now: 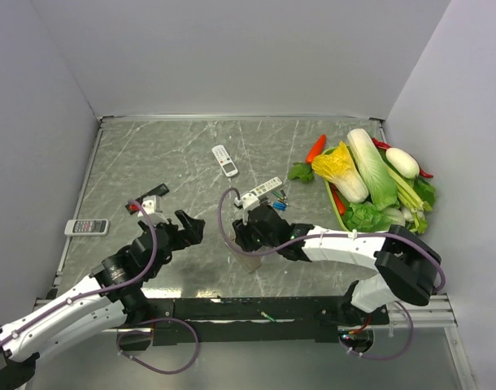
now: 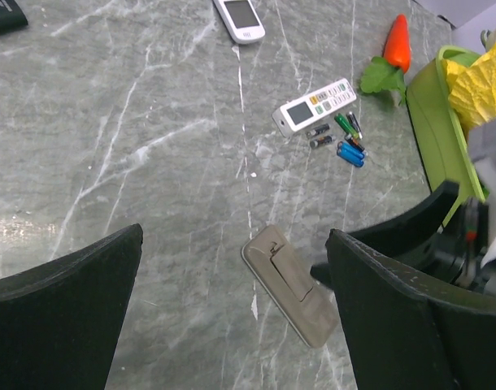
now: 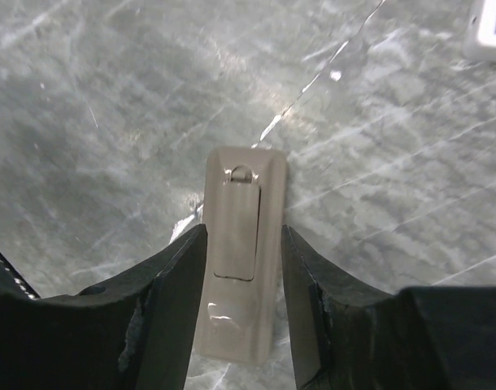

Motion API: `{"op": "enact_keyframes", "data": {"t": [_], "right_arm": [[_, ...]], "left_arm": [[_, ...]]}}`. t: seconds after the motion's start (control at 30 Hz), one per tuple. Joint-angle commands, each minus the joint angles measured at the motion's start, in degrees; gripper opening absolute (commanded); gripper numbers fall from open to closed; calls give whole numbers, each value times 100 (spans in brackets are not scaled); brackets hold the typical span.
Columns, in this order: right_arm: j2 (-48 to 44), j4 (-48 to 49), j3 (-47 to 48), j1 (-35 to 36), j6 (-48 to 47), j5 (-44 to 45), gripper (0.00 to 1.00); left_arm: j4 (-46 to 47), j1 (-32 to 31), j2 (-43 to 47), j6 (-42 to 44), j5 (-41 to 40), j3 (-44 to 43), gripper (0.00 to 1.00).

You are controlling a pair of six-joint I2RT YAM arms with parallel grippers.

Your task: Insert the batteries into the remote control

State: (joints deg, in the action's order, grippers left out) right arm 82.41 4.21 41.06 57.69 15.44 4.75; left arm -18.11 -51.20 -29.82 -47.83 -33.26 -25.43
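Remote control lies back-up on the tabletop between the half-parted right jaws; whether they pinch it, I cannot tell. Left jaws gape wide.

Shows the right gripper down over the remote control, the batteries just beyond beside a slim white remote; places the left gripper, jaws spread, well apart

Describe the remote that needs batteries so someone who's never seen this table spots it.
Left of the green vegetable basket lie loose batteries. Toward the near table edge, straddled by the right gripper, lies the remote control: the only one face down, grey-beige back.
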Motion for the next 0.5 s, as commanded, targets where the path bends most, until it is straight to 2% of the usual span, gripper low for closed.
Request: {"op": "enact_keyframes", "data": {"t": [0.0, 0.23, 0.47], "right_arm": [[37, -306, 455, -284, 29, -431, 48], [767, -394, 1000, -338, -41, -765, 47], [1180, -588, 966, -373, 55, -783, 46]], "left_arm": [[404, 5, -137, -86, 205, 73, 99], [545, 5, -471, -165, 381, 91, 99], [589, 5, -551, -174, 434, 91, 99]]}}
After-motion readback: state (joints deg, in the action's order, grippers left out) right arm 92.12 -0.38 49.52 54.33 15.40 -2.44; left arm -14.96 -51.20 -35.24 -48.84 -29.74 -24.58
